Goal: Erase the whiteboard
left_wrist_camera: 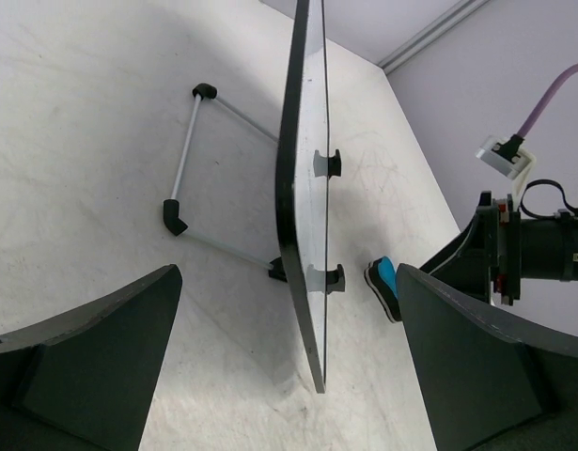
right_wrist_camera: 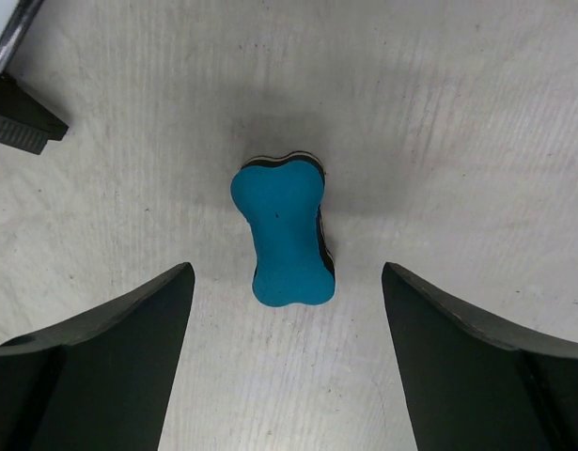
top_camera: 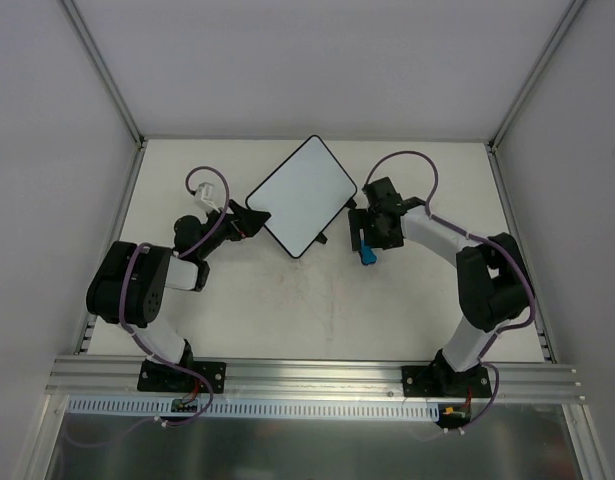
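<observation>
The whiteboard point(top_camera: 302, 195) sits mid-table, turned like a diamond, and its face looks blank. In the left wrist view it is seen edge-on point(left_wrist_camera: 294, 188), propped on a wire stand point(left_wrist_camera: 187, 160), with two black tabs on one edge. My left gripper point(top_camera: 253, 218) is open at the board's left corner. In its wrist view the gripper point(left_wrist_camera: 289, 272) has that corner between its fingers without touching. The blue bone-shaped eraser point(right_wrist_camera: 284, 235) lies flat on the table point(top_camera: 368, 257). My right gripper point(right_wrist_camera: 287, 272) is open above it, one finger on each side.
Metal frame rails point(top_camera: 107, 75) and grey walls enclose the white table point(top_camera: 287, 300). A black foot of the stand point(right_wrist_camera: 18, 117) lies left of the eraser. The right arm's wrist point(left_wrist_camera: 528, 254) shows beyond the eraser point(left_wrist_camera: 386, 282) in the left wrist view.
</observation>
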Controlling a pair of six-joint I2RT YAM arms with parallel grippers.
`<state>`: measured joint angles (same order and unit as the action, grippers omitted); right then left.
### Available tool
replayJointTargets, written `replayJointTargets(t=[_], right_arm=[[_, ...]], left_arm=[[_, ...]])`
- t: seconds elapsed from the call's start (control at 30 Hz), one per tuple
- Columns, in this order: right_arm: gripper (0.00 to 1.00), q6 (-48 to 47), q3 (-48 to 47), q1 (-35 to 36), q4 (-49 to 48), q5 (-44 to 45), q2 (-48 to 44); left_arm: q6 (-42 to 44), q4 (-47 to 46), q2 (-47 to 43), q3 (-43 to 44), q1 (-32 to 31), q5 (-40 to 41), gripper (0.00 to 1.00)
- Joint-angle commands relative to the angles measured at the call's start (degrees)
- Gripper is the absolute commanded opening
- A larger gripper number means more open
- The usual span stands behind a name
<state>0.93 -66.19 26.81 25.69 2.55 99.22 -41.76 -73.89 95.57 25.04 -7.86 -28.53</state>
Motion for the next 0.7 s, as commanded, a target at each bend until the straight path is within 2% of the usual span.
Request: replayJointTargets(t=[0.0, 0.2, 0.4, 0.67], right_arm=[[0.86, -0.49, 1.5, -0.18, -3.8, 0.71, -4.82], [0.99, 0.21, 8.0, -0.18, -9.25, 4.04, -12.28], [0.99, -0.31, 14.94, -0.18, -14.7, 5.98, -21.33], [0.99, -2.07, 18.2, -0.35, -15.15, 7.38, -29.68]], left_arm=[[3.61, -0.75, -4.33, -1.13, -0.23, 1.64, 0.99], [5.89, 6.46, -9.69, -3.24, -0.23, 3.83, 0.99], [7.39, 9.72, -17.86, -8.68, -0.23, 5.59, 0.99], [7.22, 14.38, -25.6, -12.64, -0.23, 6.82, 0.99]])
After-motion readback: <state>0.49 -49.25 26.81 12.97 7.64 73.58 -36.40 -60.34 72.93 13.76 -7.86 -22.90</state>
